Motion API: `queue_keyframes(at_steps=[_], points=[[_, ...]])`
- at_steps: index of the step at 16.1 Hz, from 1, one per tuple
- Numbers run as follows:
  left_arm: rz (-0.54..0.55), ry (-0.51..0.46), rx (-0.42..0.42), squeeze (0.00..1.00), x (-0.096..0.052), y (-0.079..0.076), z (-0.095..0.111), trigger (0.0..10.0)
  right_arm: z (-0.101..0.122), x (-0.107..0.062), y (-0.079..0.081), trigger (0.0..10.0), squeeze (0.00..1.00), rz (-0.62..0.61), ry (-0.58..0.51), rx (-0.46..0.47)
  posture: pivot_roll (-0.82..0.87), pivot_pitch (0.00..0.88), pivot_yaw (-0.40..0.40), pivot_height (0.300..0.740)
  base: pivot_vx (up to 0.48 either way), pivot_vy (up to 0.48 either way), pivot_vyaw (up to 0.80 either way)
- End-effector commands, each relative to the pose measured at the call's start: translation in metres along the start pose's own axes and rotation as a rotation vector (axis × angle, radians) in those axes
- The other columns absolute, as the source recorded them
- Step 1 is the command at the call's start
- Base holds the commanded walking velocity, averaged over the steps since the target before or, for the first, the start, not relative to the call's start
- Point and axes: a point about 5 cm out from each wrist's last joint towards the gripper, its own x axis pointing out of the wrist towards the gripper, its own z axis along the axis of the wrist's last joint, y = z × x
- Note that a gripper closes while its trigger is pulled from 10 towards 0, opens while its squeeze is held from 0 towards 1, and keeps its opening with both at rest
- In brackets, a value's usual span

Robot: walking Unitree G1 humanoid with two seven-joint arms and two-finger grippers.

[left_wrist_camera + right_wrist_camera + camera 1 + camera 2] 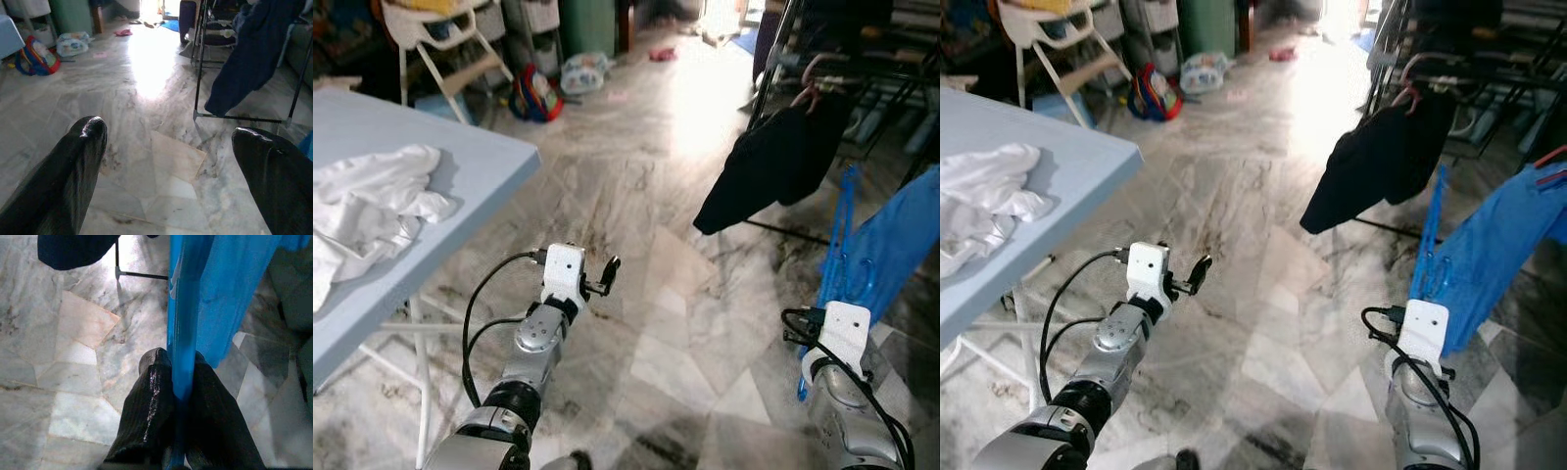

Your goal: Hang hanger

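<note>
My right gripper (176, 363) is shut on a blue plastic hanger (843, 227), which stands upright from it at the lower right. A blue garment (904, 235) hangs right beside the hanger; I cannot tell whether they touch. Behind them stands a dark drying rack (876, 90), where a black garment (781, 162) hangs on a pink hanger (808, 83). Low in the middle left, my left gripper (605, 274) is held over the marble floor, its fingers (80, 152) open with nothing between them.
A light blue table (484, 162) with a crumpled white cloth (372, 201) stands at the left. A white high chair (440, 39), a colourful bag (536, 93) and a plastic bag (582, 70) sit at the back. Marble floor lies between table and rack.
</note>
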Motion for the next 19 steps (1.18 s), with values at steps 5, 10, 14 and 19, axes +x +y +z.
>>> queue_keyframes(at_steps=[5, 10, 14, 19], points=[[-0.054, 0.041, -0.018, 0.00, -0.003, -0.005, -0.008, 10.0, -0.003, -0.009, 0.016, 10.0, 0.00, 0.036, 0.025, -0.005, -0.15, 0.032, 0.044, 0.740, 0.286, 0.000, -0.52], [-0.036, 0.047, -0.038, 0.00, -0.004, -0.002, -0.010, 10.0, -0.008, -0.011, 0.029, 10.0, 0.00, 0.115, 0.044, -0.036, -0.14, 0.015, 0.043, 0.740, 0.305, 0.000, 0.00], [-0.036, 0.052, -0.032, 0.00, -0.004, -0.001, -0.010, 10.0, -0.006, -0.013, 0.036, 10.0, 0.00, 0.153, 0.034, -0.061, -0.13, 0.013, 0.045, 0.740, 0.287, 0.153, 0.00], [-0.034, 0.055, -0.041, 0.00, -0.001, -0.003, -0.008, 10.0, -0.002, -0.014, 0.046, 10.0, 0.00, 0.193, 0.012, -0.096, -0.14, 0.022, 0.050, 0.740, 0.296, 0.334, 0.00]])
